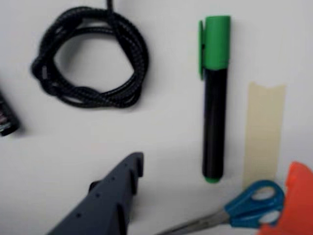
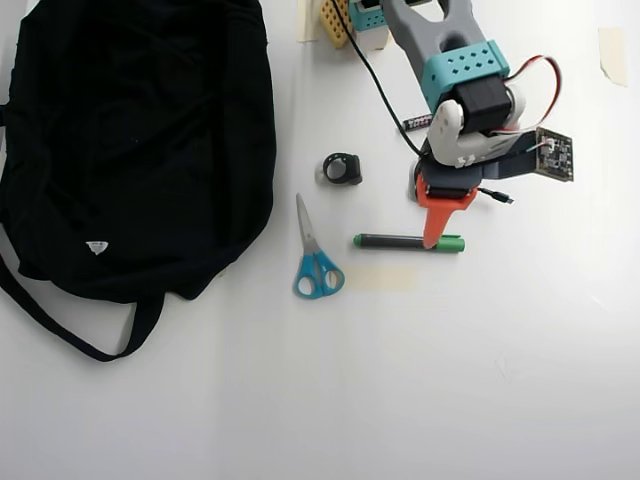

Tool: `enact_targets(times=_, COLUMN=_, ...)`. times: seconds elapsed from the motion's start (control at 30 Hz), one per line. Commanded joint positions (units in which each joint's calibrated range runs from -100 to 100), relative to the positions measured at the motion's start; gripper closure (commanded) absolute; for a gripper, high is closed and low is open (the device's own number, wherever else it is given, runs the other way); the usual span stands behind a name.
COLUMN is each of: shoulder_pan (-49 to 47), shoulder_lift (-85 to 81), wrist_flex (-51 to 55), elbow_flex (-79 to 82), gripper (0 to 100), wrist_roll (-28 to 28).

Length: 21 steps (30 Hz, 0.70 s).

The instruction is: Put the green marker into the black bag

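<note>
The arm reaches down over the white table [image 2: 500, 380], its gripper [image 1: 215, 200] spread wide above the slim green-capped marker [image 2: 408, 242]. The marker lies flat beside blue-handled scissors [image 2: 315, 262], well apart from the floppy black fabric bag [image 2: 130, 140].

Your overhead view is bright and evenly lit; the white table [image 2: 480, 380] runs close to washed out, with only faint, soft shadows beside the scissors [image 2: 315, 262] and the arm. The black bag [image 2: 130, 140] reads as a near-featureless dark mass, folds barely visible. Focus there is fair, no edge bending you'd notice. Your wrist view is dimmer, greyish and soft throughout: the coiled cable [image 1: 90, 58] and green marker [image 1: 214, 98] are blurred, and the fingers [image 1: 107, 200] at the bottom edge more so.
</note>
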Motion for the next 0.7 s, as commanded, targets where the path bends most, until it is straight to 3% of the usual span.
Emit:
enact_targets(times=0.0, shoulder_pan=0.04, shoulder_lift=2.35, wrist_flex=-1.22, elbow_flex=-6.76, gripper=65, wrist_roll=0.02)
enact_targets(times=0.67, shoulder_pan=3.85, shoulder_lift=14.39, wrist_flex=-1.22, elbow_flex=-13.41, gripper=68, wrist_roll=4.05)
